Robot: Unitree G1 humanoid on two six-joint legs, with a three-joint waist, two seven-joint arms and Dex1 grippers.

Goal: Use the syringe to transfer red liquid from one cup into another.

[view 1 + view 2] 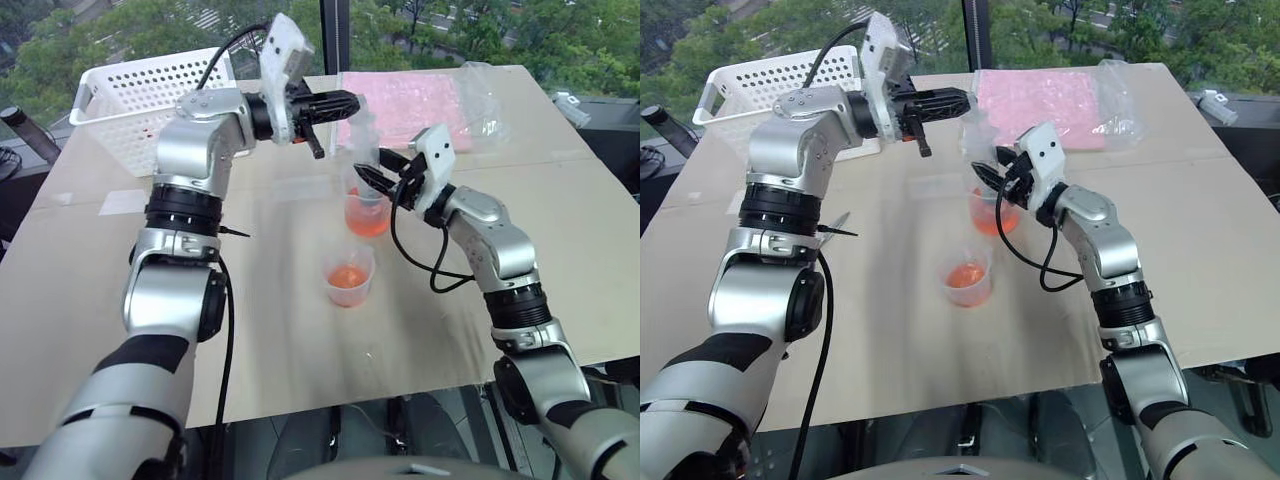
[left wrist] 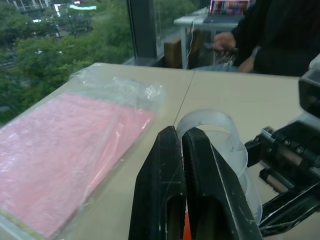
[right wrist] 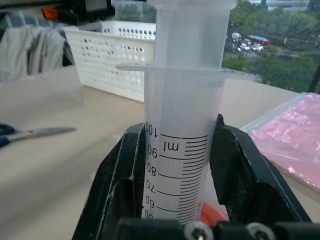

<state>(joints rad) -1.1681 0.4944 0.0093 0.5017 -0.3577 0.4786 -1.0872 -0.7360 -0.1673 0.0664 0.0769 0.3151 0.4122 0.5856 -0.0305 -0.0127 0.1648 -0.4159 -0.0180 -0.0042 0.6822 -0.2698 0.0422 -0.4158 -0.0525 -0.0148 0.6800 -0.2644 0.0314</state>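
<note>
Syringe held upright over the handled cup, mid-table.

I see my right gripper point(image 3: 177, 165) clamped on the clear, scale-marked syringe point(image 3: 182, 125), standing in the taller handled cup point(image 1: 367, 212) of red liquid point(image 1: 367, 222) at frame centre. My left gripper point(image 2: 186, 165), fingers together, sits at the plunger top. Two cups: the shorter cup point(image 1: 348, 275) stands just below, bare table point(image 1: 290, 330) all round. One white basket point(image 1: 140, 100) upper left, one pink bag point(image 1: 405, 105) top centre.

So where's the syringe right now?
The syringe stands upright in the right gripper, over the taller handled cup at mid-table, with the left gripper at its plunger top.
</note>
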